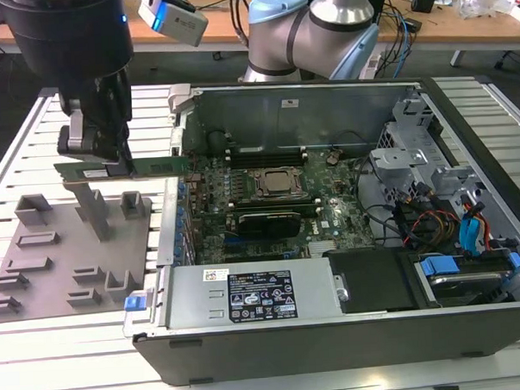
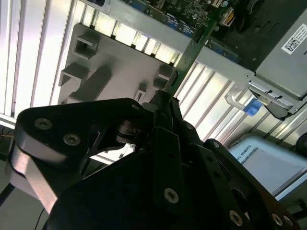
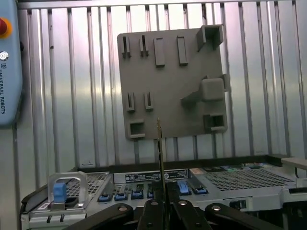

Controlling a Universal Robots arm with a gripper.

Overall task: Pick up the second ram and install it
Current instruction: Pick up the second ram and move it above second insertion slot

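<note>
Second ram (image 1: 155, 167), a long thin green board, level, pinched tight in the end effector (image 1: 118, 165)

One green ram stick (image 1: 159, 166), one gray fixture (image 1: 55, 247), one open computer case (image 1: 293, 353), one silver processor (image 1: 277, 183)

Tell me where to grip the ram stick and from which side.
Pinch the ram stick by its flat faces near mid-length, from above its long top edge, as the tool does now: it is thin, level and standing on edge.
</note>
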